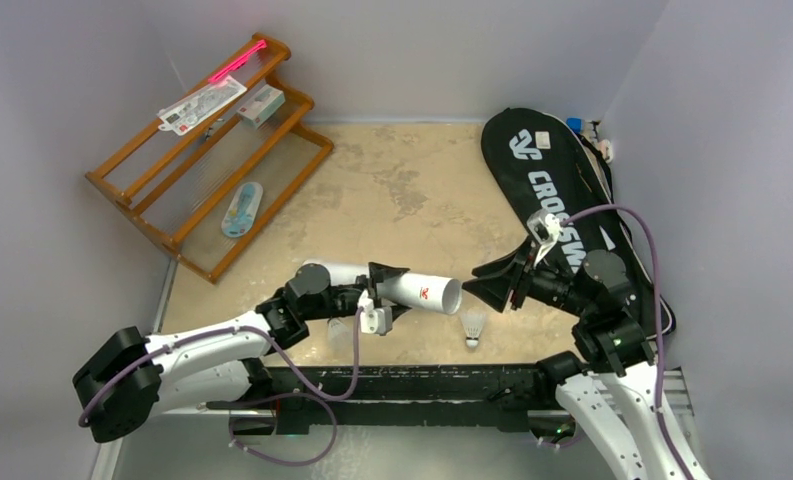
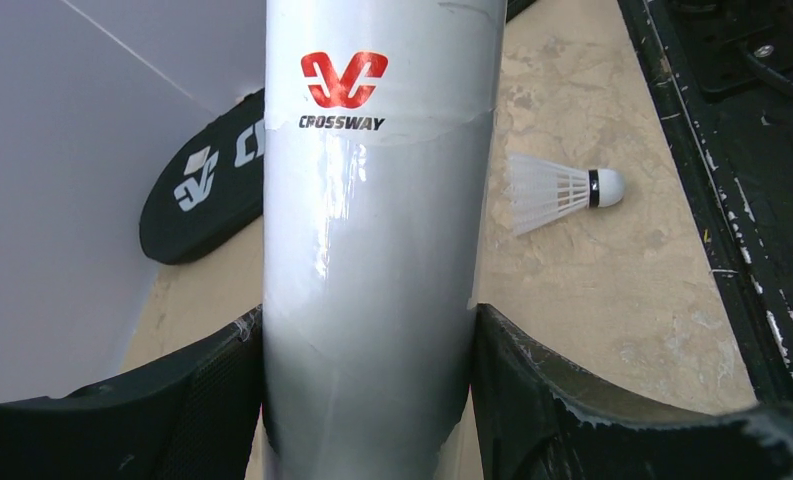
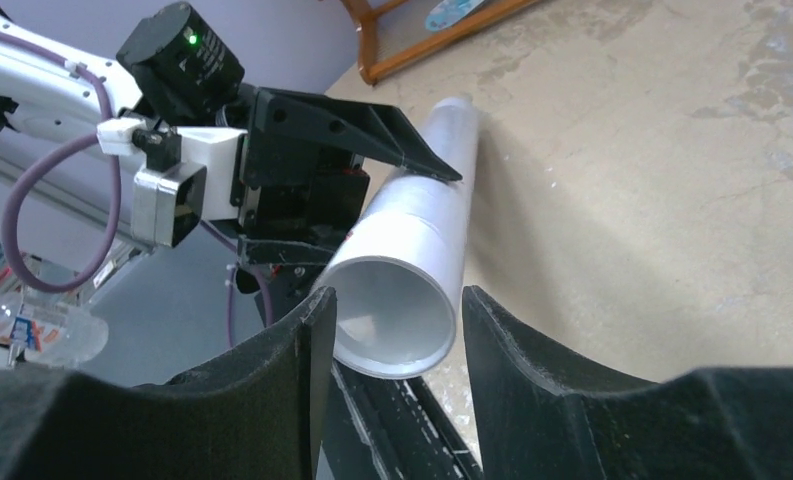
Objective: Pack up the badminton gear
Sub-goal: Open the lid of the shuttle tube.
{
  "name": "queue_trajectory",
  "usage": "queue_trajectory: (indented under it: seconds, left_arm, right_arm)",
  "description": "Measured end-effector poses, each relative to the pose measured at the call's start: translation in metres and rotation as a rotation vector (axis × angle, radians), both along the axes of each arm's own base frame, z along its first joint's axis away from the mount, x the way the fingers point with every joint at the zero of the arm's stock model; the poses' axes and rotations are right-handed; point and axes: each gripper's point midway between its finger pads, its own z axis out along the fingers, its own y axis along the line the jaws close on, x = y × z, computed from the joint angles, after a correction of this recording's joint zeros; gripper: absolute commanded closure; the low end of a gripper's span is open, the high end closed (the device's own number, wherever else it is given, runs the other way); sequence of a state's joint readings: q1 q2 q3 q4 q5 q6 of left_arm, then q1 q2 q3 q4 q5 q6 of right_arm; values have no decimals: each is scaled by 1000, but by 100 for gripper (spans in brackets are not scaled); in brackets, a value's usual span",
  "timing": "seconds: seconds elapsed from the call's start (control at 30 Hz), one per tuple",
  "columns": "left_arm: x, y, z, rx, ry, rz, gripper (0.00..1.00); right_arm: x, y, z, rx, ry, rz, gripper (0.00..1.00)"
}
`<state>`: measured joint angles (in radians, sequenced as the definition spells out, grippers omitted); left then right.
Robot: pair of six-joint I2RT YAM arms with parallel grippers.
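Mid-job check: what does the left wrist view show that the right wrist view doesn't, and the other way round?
Only the left wrist view shows the red Crossway logo on the tube, a white shuttlecock lying on the table, and a black racket bag beside the wall.

Only the right wrist view shows the tube's open mouth with nothing visible inside, the orange wooden rack, and the open right gripper facing that mouth.

Both views show the tube clamped in the left gripper, and the beige table.
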<state>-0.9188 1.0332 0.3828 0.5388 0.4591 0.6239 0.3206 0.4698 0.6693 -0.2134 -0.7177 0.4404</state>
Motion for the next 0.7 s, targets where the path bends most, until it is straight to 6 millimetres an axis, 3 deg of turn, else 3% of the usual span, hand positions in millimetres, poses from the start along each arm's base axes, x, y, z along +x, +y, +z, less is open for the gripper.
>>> queue_trajectory:
  seconds: [0.13,0.43,0.57,0.7]
  left_arm:
    - [-8,-2,11,-32,-20,-46,60]
    - [-34,2,62,-168,-119,-158,60]
    - [-39,1,64,-172,-121,-183,64]
    - [-30,1,60,-158,-118,-142,66]
  right_arm:
    - [-8,1,-3,-10,16,35,46]
    - [-19,-15,4,-10,-45,-63,46]
    - [-24,-18,12,-6,-102,-68,46]
    - [-26,-19,15,-3,-123,-63,46]
